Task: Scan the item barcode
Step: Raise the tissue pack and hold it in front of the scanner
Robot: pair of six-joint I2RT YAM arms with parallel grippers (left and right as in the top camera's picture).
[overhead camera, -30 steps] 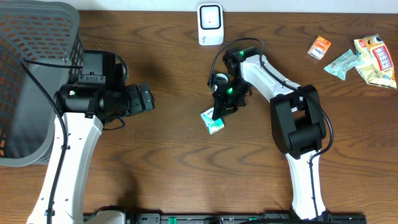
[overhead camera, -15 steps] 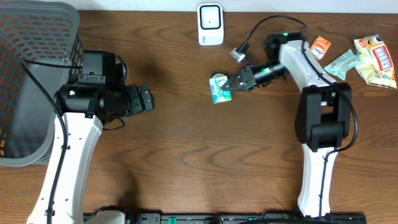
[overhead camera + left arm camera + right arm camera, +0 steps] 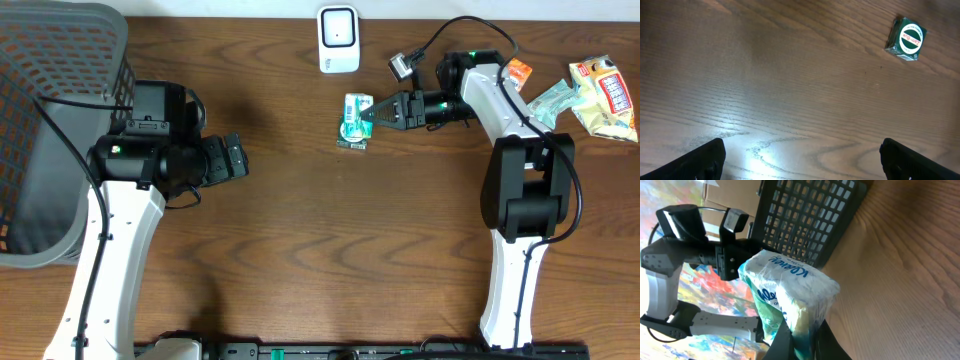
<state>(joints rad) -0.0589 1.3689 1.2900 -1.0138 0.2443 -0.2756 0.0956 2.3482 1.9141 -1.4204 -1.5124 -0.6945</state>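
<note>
The item is a white and green tissue pack, hanging above the table with my right gripper shut on its right end. In the right wrist view the pack sticks up from the dark fingers, which pinch its lower edge. The white scanner stands at the back edge, up and left of the pack. A small green box lies on the table by the pack, seen as a dark strip from above. My left gripper stands open and empty well to the left.
A grey mesh basket fills the left side and shows in the right wrist view as the basket. Snack packets, a teal wrapper and a small orange packet lie at the back right.
My right gripper has carried the tissue pack from the middle of the table up and back, toward the scanner, and turned to point left. The left arm has not moved.
</note>
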